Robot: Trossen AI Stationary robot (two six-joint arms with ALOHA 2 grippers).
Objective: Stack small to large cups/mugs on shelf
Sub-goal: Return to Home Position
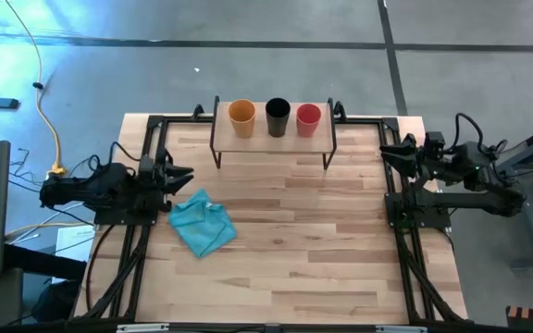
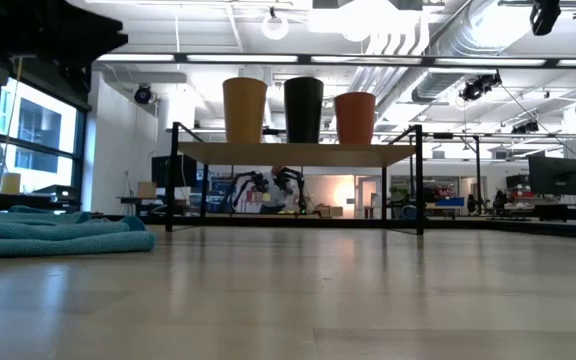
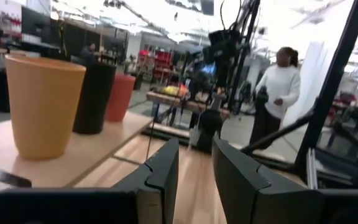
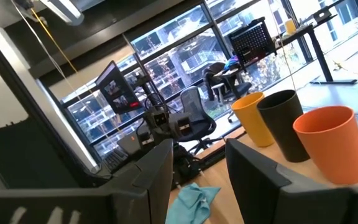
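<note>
1. Raised above the table's left edge, the left gripper (image 1: 181,175) has its fingers (image 3: 166,165) slightly parted, gripping nothing.
2. At the right edge, the right gripper (image 1: 389,148) shows a wider gap between empty fingers (image 4: 157,165).
3. The blue cloth (image 1: 202,222) lies just beside the left gripper, and a broad stretch of tabletop (image 1: 303,240) spreads between the arms.
4. On the shelf (image 1: 271,141) at the far edge, the yellow cup (image 1: 241,114), black cup (image 1: 278,112) and red cup (image 1: 308,117) stand upright, left to right, side by side.
</note>
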